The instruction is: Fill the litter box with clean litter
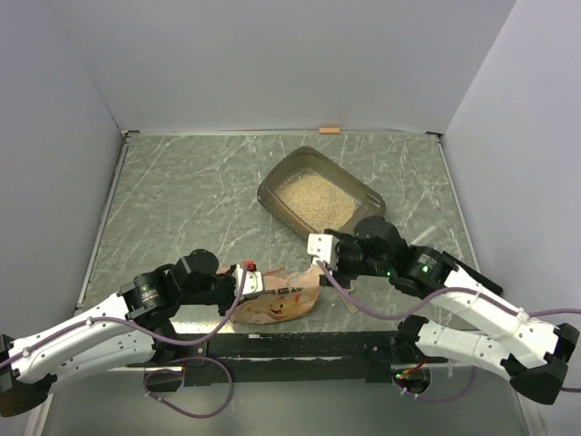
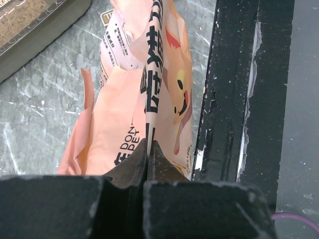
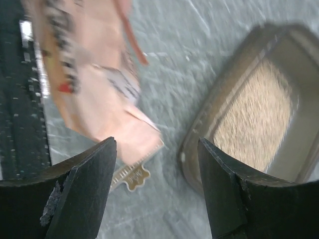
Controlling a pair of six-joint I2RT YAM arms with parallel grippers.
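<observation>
Fingers [image 2: 132,167] of the left claw [image 2: 149,149] are pressed tight together on an upright fold of the orange bag [image 2: 129,99], pinching it at the end farthest from the litter box [image 1: 270,202]. The rest of the bag lies slack on the table [image 1: 182,200], well short of the box on its near left side, against a black rail [image 2: 229,99]. The right claw [image 3: 157,149] is spread wide with nothing between its jaws. It hangs over bare table just off the box's near rim, between box and bag. The box sits toward the far right of the table, and a bed of pale litter [image 1: 313,200] already covers its floor, so the pour looks largely done, though how much is left in the bag cannot be told. The main risk is the thin hold: one fold of crinkled film could slide out of the left claw if the bag is lifted or swung, and any grains inside would then scatter on the table short of the box. The bag's mouth is not clearly visible, so tipping it blind could spill the same way. The right claw is close enough to the box that a careless sweep could shove or tilt it
</observation>
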